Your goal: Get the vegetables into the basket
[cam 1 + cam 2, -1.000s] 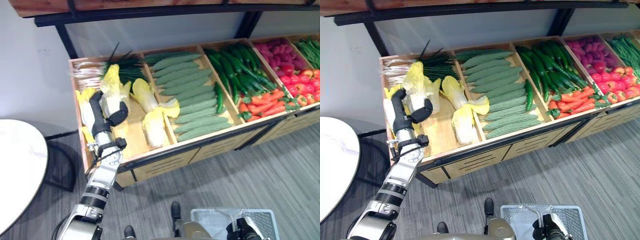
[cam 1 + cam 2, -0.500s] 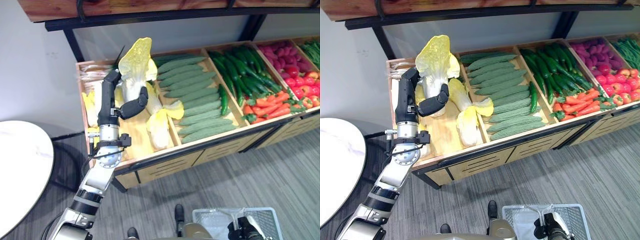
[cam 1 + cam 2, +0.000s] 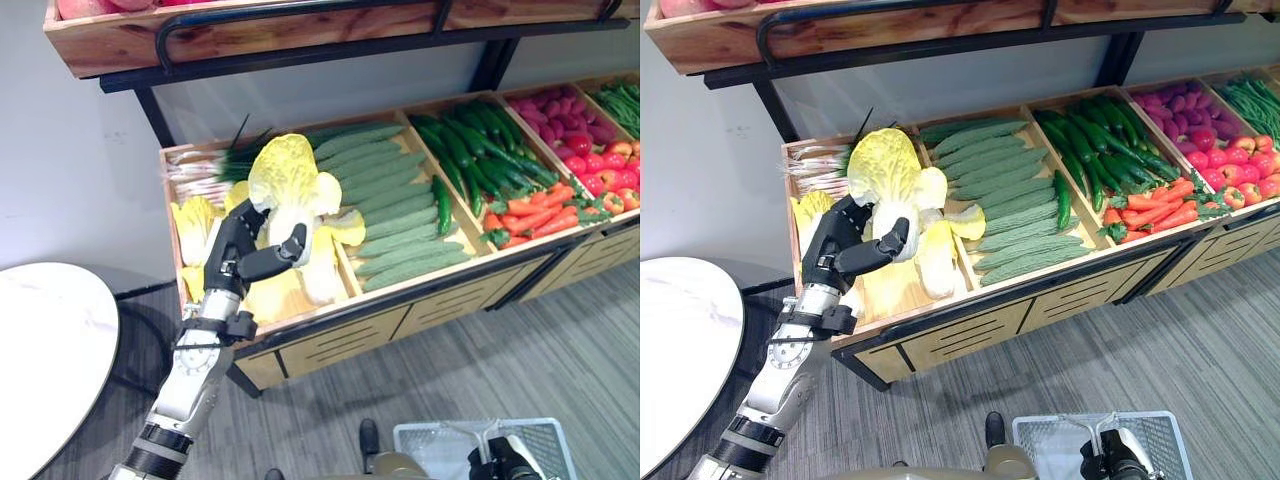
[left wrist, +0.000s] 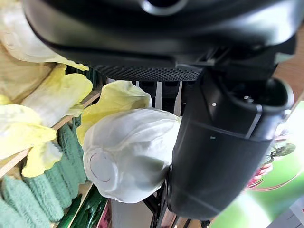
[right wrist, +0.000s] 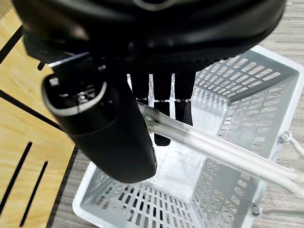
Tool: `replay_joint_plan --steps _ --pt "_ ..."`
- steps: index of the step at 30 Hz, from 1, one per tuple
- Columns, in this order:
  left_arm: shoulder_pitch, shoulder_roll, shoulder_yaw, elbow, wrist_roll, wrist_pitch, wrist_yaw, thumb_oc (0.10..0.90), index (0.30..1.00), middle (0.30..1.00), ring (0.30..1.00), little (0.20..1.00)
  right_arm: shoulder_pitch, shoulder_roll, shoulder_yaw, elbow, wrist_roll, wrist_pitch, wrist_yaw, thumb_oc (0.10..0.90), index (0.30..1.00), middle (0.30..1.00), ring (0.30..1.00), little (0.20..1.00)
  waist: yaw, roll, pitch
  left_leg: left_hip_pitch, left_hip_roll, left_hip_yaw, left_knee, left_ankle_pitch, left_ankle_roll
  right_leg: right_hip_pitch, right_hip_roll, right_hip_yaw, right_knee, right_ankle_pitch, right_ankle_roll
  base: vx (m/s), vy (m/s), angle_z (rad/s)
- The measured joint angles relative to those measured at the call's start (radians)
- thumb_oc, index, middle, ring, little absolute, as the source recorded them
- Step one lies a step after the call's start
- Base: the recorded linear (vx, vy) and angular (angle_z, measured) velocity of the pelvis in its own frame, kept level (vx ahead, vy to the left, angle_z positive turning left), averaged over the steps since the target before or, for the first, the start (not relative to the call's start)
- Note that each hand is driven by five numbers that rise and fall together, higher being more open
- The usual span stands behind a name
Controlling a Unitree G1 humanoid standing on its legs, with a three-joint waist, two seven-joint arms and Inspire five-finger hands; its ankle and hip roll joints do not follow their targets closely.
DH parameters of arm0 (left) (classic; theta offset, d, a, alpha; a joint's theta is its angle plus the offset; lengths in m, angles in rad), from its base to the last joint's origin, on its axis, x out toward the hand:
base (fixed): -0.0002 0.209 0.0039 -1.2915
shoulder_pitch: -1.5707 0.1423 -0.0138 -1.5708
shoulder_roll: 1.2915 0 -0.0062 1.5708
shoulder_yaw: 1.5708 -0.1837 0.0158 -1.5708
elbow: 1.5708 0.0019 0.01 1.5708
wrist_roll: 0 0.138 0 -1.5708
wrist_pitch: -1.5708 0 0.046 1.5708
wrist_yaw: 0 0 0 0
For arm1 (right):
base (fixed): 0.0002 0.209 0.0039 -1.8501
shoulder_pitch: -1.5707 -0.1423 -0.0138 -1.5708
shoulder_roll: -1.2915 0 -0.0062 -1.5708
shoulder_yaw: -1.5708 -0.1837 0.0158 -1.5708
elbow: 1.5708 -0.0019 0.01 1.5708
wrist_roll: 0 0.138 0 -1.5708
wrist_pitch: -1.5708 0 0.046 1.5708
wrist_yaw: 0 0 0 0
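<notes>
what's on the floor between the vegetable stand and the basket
Bare grey floor lies between the stand and the basket, seen in the right eye view.

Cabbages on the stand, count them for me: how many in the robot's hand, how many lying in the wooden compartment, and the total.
Cabbage held in the left hand: 1
Cabbages lying in the wooden compartment, partly hidden behind the held one: at least 4
Total: at least 5
</notes>
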Motion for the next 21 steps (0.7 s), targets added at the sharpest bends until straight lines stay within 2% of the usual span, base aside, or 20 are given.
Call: replay_joint_plan --steps 3,4,5,7,8,9,11,12,13,14,15,16,17,18,19,21 --pt "-0.003 0.0 -0.028 0.001 -0.027 0.0 -0.025 0.4 0.3 0.3 0.3 0.3 0.0 0.003 -0.008 0.007 0.0 -0.005 -0.001 0.4 0.3 0.3 0.3 0.3 -0.004 -0.015 0.009 -0.001 -0.014 0.001 0.006 -0.004 0.005 -0.011 -0.008 0.005 0.023 -0.002 0.004 -0.14 0.155 -0.02" --pt "-0.008 0.003 -0.051 0.001 -0.037 0.0 -0.027 0.4 0.3 0.3 0.3 0.3 0.0 0.003 -0.02 0.006 0.0 -0.009 -0.001 0.4 0.3 0.3 0.3 0.3 -0.009 -0.02 0.012 -0.004 -0.023 0.002 0.006 -0.012 0.02 -0.029 -0.015 0.013 0.053 -0.001 0.005 -0.23 0.201 -0.2" --pt "-0.024 0.013 -0.094 0.002 -0.051 0.0 -0.033 0.4 0.3 0.3 0.3 0.3 -0.001 0.0 -0.034 -0.015 0.0 -0.015 -0.004 0.4 0.3 0.3 0.3 0.3 -0.019 -0.034 0.02 -0.009 -0.052 0.008 0.006 -0.015 0.036 -0.069 -0.029 0.044 0.099 -0.005 0.02 -0.25 0.167 -0.41" --pt "-0.047 0.019 -0.12 0.001 -0.063 0.0 -0.051 0.4 0.3 0.3 0.3 0.3 -0.028 0.003 -0.038 -0.024 0.0 -0.026 -0.006 0.4 0.3 0.3 0.3 0.3 -0.022 -0.061 0.035 -0.017 -0.095 0.029 0.003 -0.025 0.05 -0.105 -0.048 0.106 0.086 0.037 0.067 -0.18 0.107 -0.79" --pt "-0.063 0.027 -0.122 0.001 -0.064 0.0 -0.06 0.4 0.3 0.3 0.3 0.3 -0.056 0.011 -0.035 -0.037 -0.001 -0.025 -0.006 0.4 0.3 0.3 0.3 0.3 -0.028 -0.063 0.045 -0.037 -0.095 0.045 0.013 -0.029 0.071 -0.11 -0.07 0.124 0.057 0.057 0.097 -0.24 0.227 -0.76" --pt "-0.091 0.031 -0.13 0.007 -0.064 0.002 -0.077 0.4 0.3 0.3 0.3 0.3 -0.067 0.025 -0.035 -0.051 0.0 -0.02 -0.01 0.4 0.3 0.3 0.3 0.3 -0.042 -0.073 0.067 -0.052 -0.097 0.085 0.012 -0.009 0.104 -0.127 -0.081 0.065 0.087 0.029 0.101 -0.24 0.227 -0.72" --pt "-0.099 0.035 -0.133 0.0 -0.064 0.001 -0.081 0.4 0.3 0.3 0.3 0.3 -0.074 0.032 -0.026 -0.059 0.0 -0.011 -0.006 0.4 0.3 0.3 0.3 0.3 -0.008 -0.055 0.088 -0.074 -0.06 0.152 0.002 0.01 0.113 -0.205 -0.087 -0.126 0.31 -0.071 0.037 -0.16 0.165 -0.85" --pt "-0.103 0.039 -0.133 0.0 -0.064 0.001 -0.082 0.4 0.3 0.3 0.3 0.3 -0.072 0.03 -0.029 -0.058 -0.001 -0.003 -0.007 0.4 0.3 0.3 0.3 0.3 0.0 -0.043 0.106 -0.081 -0.042 0.164 0.016 0.01 0.111 -0.208 -0.09 -0.179 0.403 -0.128 0.032 -0.16 0.151 -0.96" --pt "-0.096 0.066 -0.131 0.01 -0.064 0.004 -0.079 0.4 0.3 0.3 0.3 0.3 -0.058 0.032 -0.023 -0.056 -0.002 -0.001 -0.006 0.4 0.3 0.3 0.3 0.3 0.022 -0.036 0.119 -0.075 -0.011 0.207 0.033 0.011 0.113 -0.157 -0.139 -0.306 0.561 -0.26 0.017 -0.21 0.06 -0.92" --pt "-0.082 0.074 -0.125 0.01 -0.064 0.005 -0.074 0.4 0.3 0.3 0.3 0.3 -0.046 0.03 -0.02 -0.057 -0.003 -0.002 -0.005 0.4 0.3 0.3 0.3 0.3 0.037 -0.029 0.121 -0.059 0.004 0.227 0.03 0.011 0.105 -0.117 -0.161 -0.364 0.608 -0.298 0.023 -0.23 -0.062 -0.85" --pt "-0.079 0.078 -0.121 0.008 -0.063 0.004 -0.072 0.4 0.3 0.3 0.3 0.3 -0.04 0.028 -0.02 -0.061 -0.003 -0.005 -0.004 0.4 0.3 0.3 0.3 0.3 0.047 -0.026 0.121 -0.054 0.008 0.237 0.027 0.007 0.099 -0.097 -0.166 -0.37 0.602 -0.304 0.026 -0.23 -0.222 -1.01" --pt "-0.064 0.088 -0.067 0.0 -0.064 0.004 -0.07 0.4 0.3 0.3 0.3 0.3 -0.036 0.037 -0.017 -0.07 -0.004 -0.007 -0.002 0.4 0.3 0.3 0.3 0.3 0.067 -0.03 0.118 -0.06 0.034 0.297 0.044 0.025 0.068 -0.04 -0.198 -0.344 0.59 -0.333 0.063 -0.11 -0.198 -1.05" --pt "-0.058 0.094 -0.048 -0.001 -0.063 0.004 -0.07 0.4 0.3 0.3 0.3 0.3 -0.037 0.043 -0.016 -0.072 -0.004 -0.005 0.0 0.4 0.3 0.3 0.3 0.3 0.075 -0.04 0.118 -0.059 0.036 0.308 0.046 0.042 0.055 0.001 -0.154 -0.316 0.483 -0.354 0.043 -0.09 -0.225 -1.11" --pt "-0.047 0.093 -0.036 0.001 -0.063 0.004 -0.069 0.4 0.3 0.3 0.3 0.3 -0.041 0.038 -0.001 -0.07 -0.004 -0.005 0.0 0.4 0.3 0.3 0.3 0.3 0.079 -0.036 0.116 -0.059 0.051 0.304 0.048 0.05 0.048 0.027 -0.127 -0.312 0.413 -0.359 0.012 -0.04 -0.175 -0.93" --pt "-0.033 0.091 -0.034 0.0 -0.062 0.004 -0.07 0.4 0.3 0.3 0.3 0.3 -0.048 0.035 0.015 -0.064 -0.004 0.001 -0.001 0.4 0.3 0.3 0.3 0.3 0.081 -0.023 0.109 -0.058 0.076 0.295 0.051 0.054 0.049 0.03 -0.094 -0.294 0.375 -0.338 -0.013 -0.05 -0.239 -0.77" --pt "-0.027 0.082 -0.035 0.0 -0.061 0.005 -0.086 0.4 0.3 0.3 0.3 0.3 -0.038 0.031 0.023 -0.074 -0.004 0.0 -0.001 0.4 0.3 0.3 0.3 0.3 0.068 -0.016 0.1 -0.057 0.103 0.279 0.061 0.07 0.039 0.026 -0.064 -0.277 0.359 -0.332 -0.025 -0.04 -0.265 -0.54"
